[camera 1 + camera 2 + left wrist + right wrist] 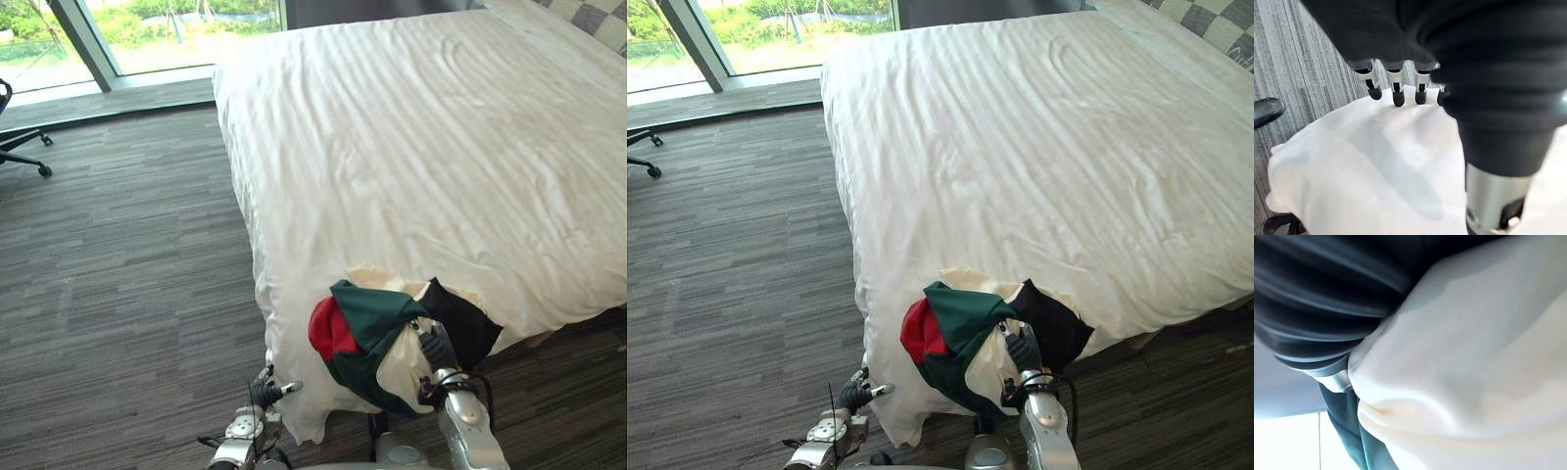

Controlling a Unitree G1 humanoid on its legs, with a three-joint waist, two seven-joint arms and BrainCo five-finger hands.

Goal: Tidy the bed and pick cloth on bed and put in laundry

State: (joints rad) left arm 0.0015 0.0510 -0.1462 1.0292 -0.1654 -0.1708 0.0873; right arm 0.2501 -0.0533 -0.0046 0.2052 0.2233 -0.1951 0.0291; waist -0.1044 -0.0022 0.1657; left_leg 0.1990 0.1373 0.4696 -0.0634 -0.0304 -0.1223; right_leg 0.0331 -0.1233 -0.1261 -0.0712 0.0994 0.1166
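The left hand (266,390) hangs low with straight, loose fingers (1396,93) and holds nothing, just beside the drooping corner of the one white bed (411,147). To its right, one bundle of cloth (367,328), green, red, cream and black, lies draped over the right hand (438,350) at the bed's edge, and I cannot tell if that hand grips it. The cloth looks soft, light and floppy, so I think a big bunch from the middle is best to grab, so no end drags.
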